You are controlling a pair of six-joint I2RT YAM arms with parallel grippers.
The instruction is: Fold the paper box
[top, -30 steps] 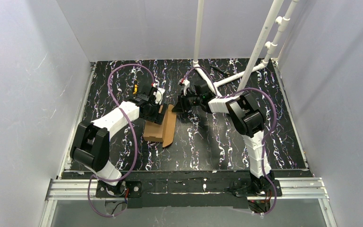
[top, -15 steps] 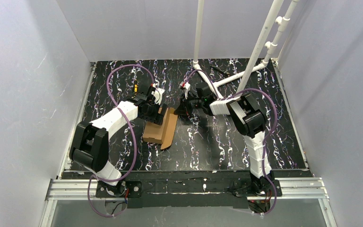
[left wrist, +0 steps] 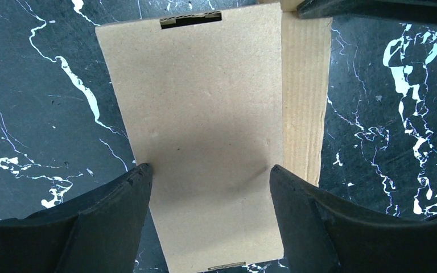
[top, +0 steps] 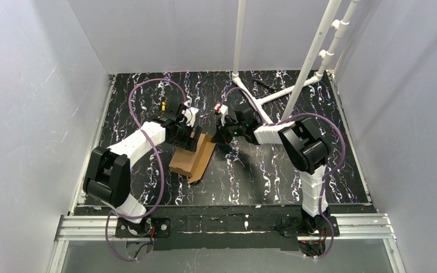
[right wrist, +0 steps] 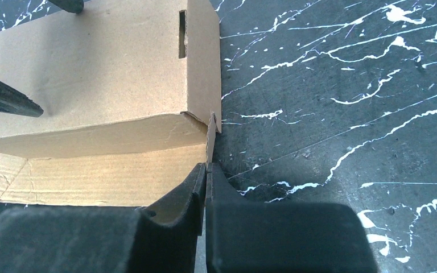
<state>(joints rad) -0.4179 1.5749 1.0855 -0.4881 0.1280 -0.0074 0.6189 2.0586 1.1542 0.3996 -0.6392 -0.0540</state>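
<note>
The paper box [top: 190, 159] lies half-formed on the table [top: 273, 170], a little toward nine o'clock from its middle. One broad top panel [left wrist: 205, 102] is folded over a lower flap [right wrist: 91, 176] that lies flat on the dark surface.

The left gripper [left wrist: 209, 170] stands over the box's twelve o'clock end. Its fingers [left wrist: 119, 205] are spread wide, with their tips bearing down near the two long edges of that panel rather than squeezing it.

The right gripper [right wrist: 205, 168] comes in at the one o'clock corner, its fingers [right wrist: 244, 227] drawn together on the thin edge of a small side tab [right wrist: 210, 133], which seems caught between them.

It is plain corrugated card (light enough to skid if nudged): stiff across each panel, willing only along its scored lines. It is dry rather than slippery, and it would probably crease or tear at the tabs if pulled hard. I would hold a panel down flat, as the left does, and turn flaps by their free edges close to the score.
</note>
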